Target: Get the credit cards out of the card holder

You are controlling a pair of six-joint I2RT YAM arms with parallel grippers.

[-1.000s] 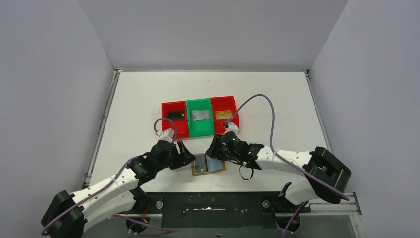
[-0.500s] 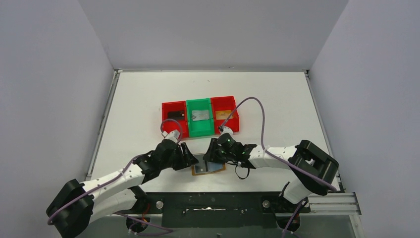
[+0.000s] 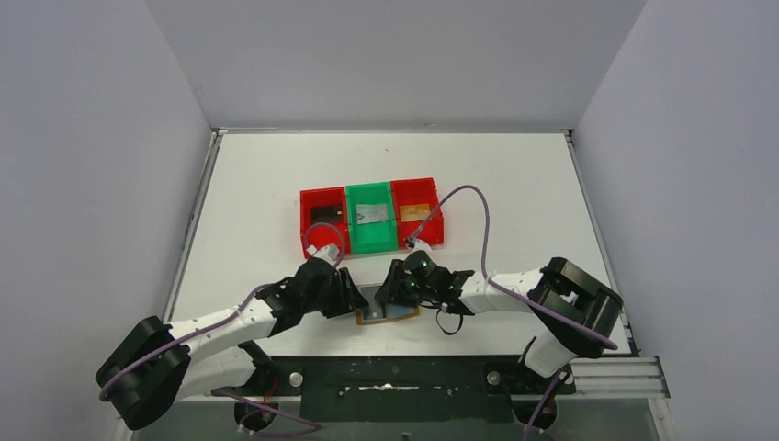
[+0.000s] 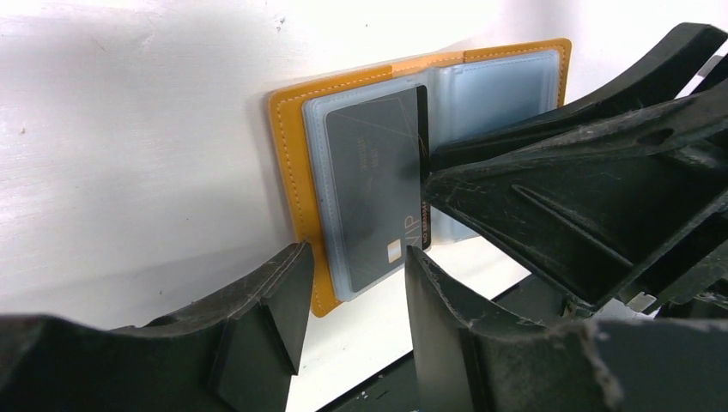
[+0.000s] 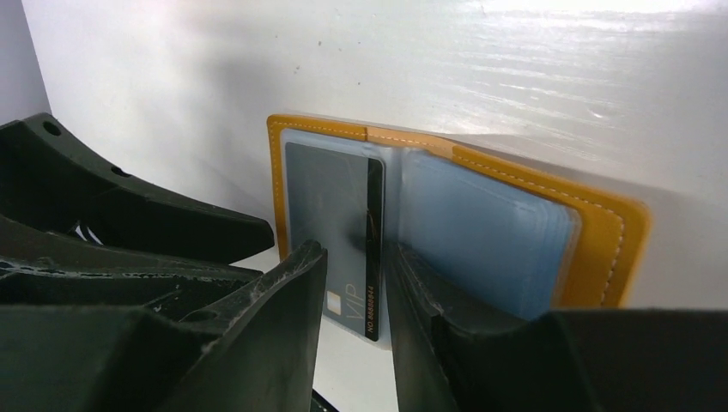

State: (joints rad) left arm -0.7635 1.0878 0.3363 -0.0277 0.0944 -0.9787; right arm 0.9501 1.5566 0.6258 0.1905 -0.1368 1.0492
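Observation:
The tan card holder (image 3: 407, 313) lies open at the table's near edge, showing pale blue sleeves (image 5: 489, 232). A dark grey credit card (image 4: 369, 180) marked VIP sits in its left sleeve. My left gripper (image 4: 352, 275) is open, its jaws either side of the holder's near left corner (image 4: 288, 163). From the other side, my right gripper (image 5: 354, 275) hangs open over the card's near end, one finger (image 4: 549, 197) touching the card's edge by the fold. In the top view the left gripper (image 3: 356, 299) and right gripper (image 3: 388, 296) nearly meet over the holder.
Behind the holder stand three joined bins: a red bin (image 3: 306, 228) with a black card, a green bin (image 3: 371, 241) with a silver card, and a red bin (image 3: 435, 223) with an orange-brown card. A black rail (image 3: 395, 386) runs just past the table's front edge.
Both grippers have closed in on the holder and their jaws have narrowed. The right arm's elbow has swung left, and the left arm has stretched lower along the table.

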